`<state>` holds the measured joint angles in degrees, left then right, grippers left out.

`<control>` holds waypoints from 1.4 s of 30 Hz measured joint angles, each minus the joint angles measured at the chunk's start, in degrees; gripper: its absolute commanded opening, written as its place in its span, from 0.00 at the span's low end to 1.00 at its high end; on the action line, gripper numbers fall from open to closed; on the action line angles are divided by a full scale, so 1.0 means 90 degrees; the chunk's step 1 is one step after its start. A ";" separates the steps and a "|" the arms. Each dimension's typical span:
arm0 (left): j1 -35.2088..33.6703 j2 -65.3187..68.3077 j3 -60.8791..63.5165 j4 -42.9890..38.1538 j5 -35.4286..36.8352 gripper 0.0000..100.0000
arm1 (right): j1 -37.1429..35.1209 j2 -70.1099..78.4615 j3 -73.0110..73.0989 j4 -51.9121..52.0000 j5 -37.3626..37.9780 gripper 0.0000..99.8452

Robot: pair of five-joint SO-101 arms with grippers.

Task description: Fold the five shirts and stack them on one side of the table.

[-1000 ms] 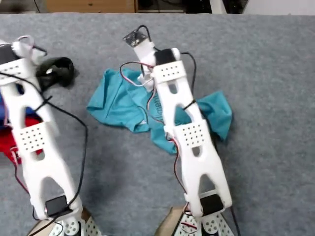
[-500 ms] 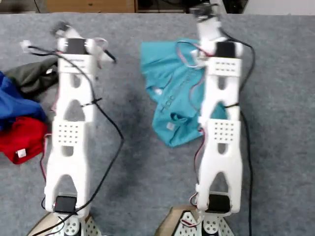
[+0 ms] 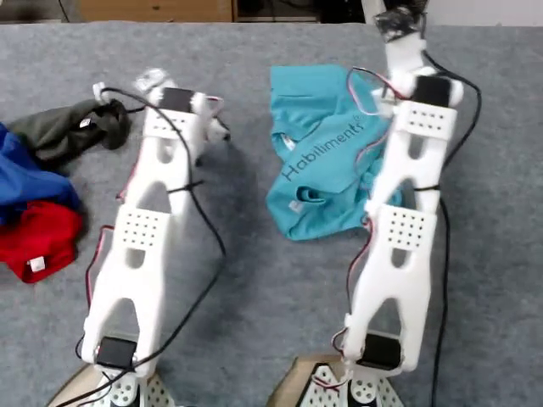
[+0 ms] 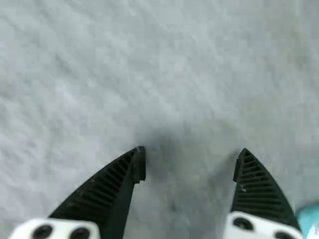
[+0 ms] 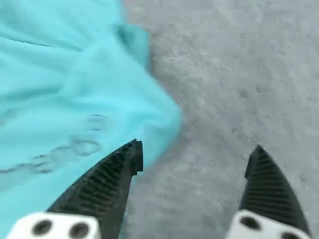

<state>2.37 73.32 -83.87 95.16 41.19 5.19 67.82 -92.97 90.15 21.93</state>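
A teal shirt (image 3: 318, 161) lies crumpled at the back middle of the grey table, its printed side up. My right gripper (image 3: 399, 21) is at the shirt's far right corner. In the right wrist view it (image 5: 196, 152) is open, with one finger over the teal shirt (image 5: 60, 89) edge and the other over bare carpet. My left gripper (image 3: 153, 82) hovers left of the shirt. Its own view shows it (image 4: 192, 162) open above bare carpet, with a sliver of teal cloth (image 4: 309, 219) at the side.
A dark grey shirt (image 3: 64, 131), a blue shirt (image 3: 17, 182) and a red shirt (image 3: 38, 237) are bunched at the table's left edge. Grey carpet (image 3: 254, 288) covers the table. Cables trail along both arms.
Both arms have swung to the right. The teal shirt has shifted right and toward the back and lies narrower. The left arm left the pile at the left edge.
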 measured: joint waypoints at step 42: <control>-0.0821 0.0010 0.0000 -0.0322 -0.0010 0.12 | -0.2129 0.0400 0.0664 0.0088 0.1201 0.00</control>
<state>-5.01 73.41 -83.87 92.26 41.10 -13.98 71.43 -86.99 90.95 32.75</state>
